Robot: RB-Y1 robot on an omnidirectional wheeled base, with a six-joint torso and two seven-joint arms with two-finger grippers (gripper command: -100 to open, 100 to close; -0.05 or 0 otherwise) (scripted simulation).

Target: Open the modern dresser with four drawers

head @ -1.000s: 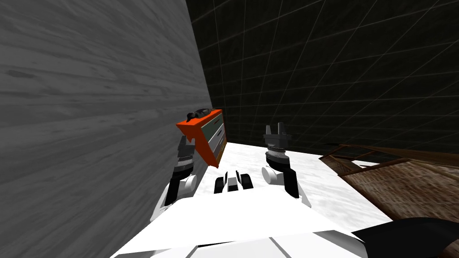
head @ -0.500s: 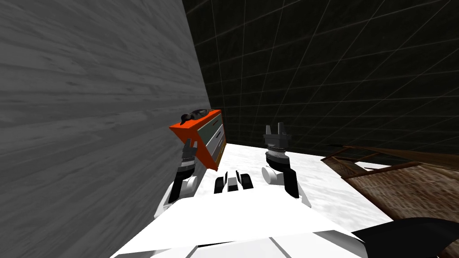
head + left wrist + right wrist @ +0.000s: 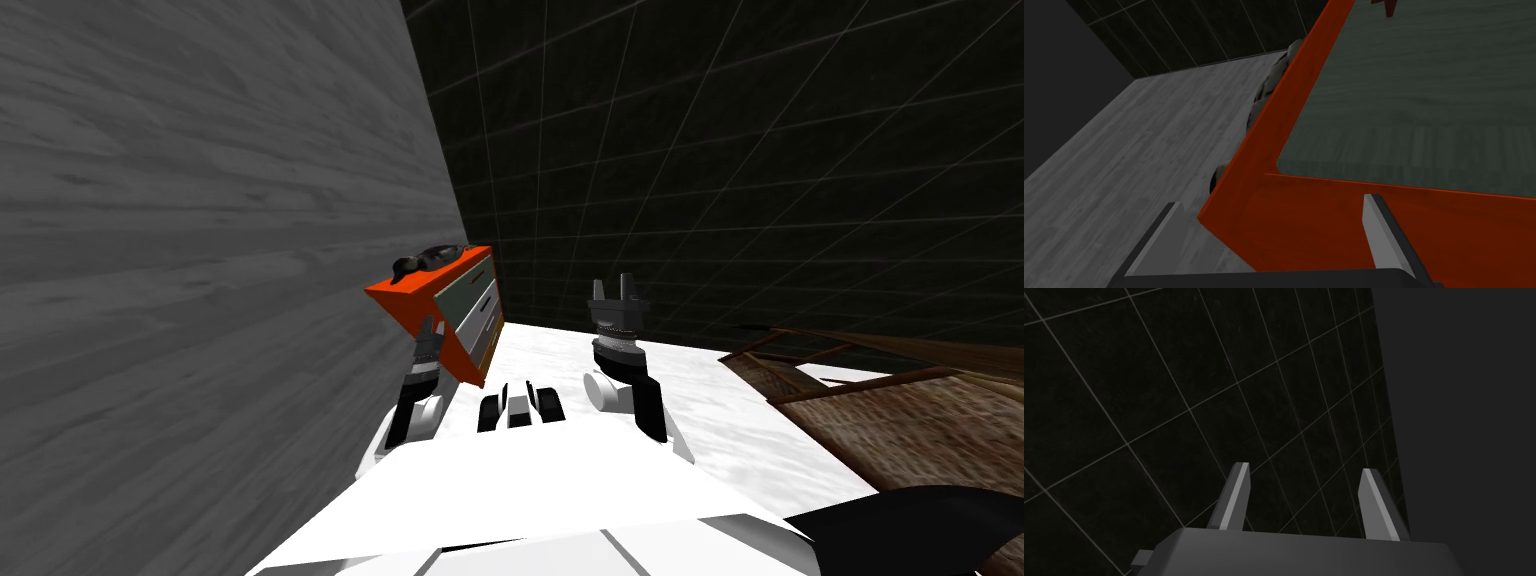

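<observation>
**Left gripper spread across the orange dresser's corner**

Seen from the left wrist, the left gripper has its two fingers set wide apart. The near corner of the dresser lies in the gap between them. One finger shows against the grey plank wall, the other against the dresser's orange face. Whether either blade touches the wood cannot be told. Just past the orange edge is a dull green-grey panel, framed in orange. A dark lumpy thing shows behind the dresser's orange edge.

From the head camera, the left gripper is right up against the dresser, low on its orange side. The dresser stands on the white floor, backed against the grey plank wall on my left. It is near the corner where that wall meets the dark tiled wall. Its front shows a green-grey drawer face above lighter grey ones. The dark lumpy thing lies on its top.

The right gripper is raised over the floor, well apart from the dresser. Its blades are parted with nothing between them.

Further to the right lies a brown woven mat with wooden edging. A black shape curves nearer in.
</observation>
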